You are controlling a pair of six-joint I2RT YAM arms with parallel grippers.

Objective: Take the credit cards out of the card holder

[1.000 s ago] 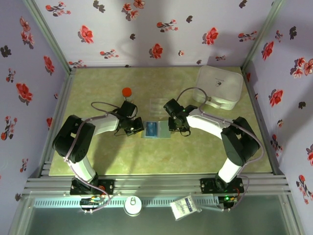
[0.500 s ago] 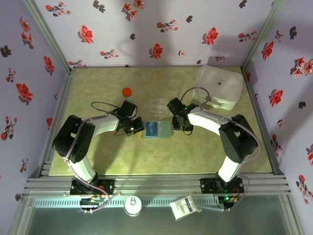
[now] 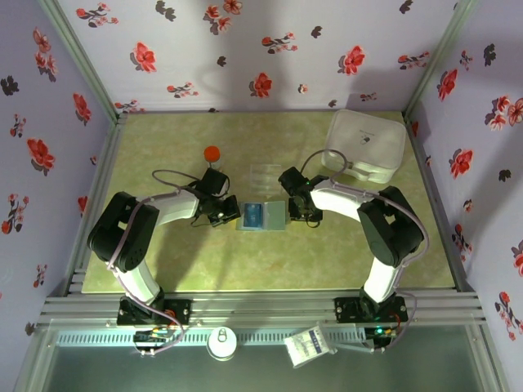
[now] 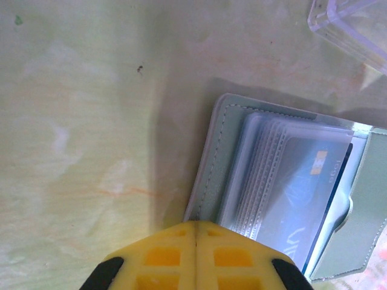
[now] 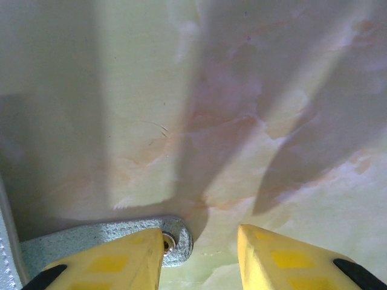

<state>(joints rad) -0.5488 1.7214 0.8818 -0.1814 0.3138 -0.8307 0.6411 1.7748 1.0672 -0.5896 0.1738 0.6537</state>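
Right now the holder (image 3: 261, 216) lies opened flat in the middle of the bench (image 3: 327, 253), between the two arms. Nothing has come out of it yet: a blue card (image 4: 305, 181) sits tucked in the clear sleeves on the inner panel. The left tool (image 4: 195, 226) is clenched with nothing between its jaws, its tip at the holder's outer edge. From where I stand I can't tell whether it presses down or merely touches. The right tool (image 5: 199, 234) is released, jaws partway apart, low over the bench at the holder's other side. The holder's closing tab (image 5: 103, 238) and its snap (image 5: 170, 243) lie just by one finger and poke a little into the gap. To my eye the step in hand is getting a grip on the card while the holder is pinned against sliding. Doing it well means the left tip bearing firmly on the panel's edge, clear of the sleeves, so the card's way out is not blocked. The right tool would likely do best to leave the tab, come over the sleeve's open side and narrow its jaws onto the card's thin edge. It should then draw the card flat along the sleeve rather than upward, or the whole holder may lift or fold. The clear box (image 4: 351, 24) sits near the holder, so a slow pull seems wise.
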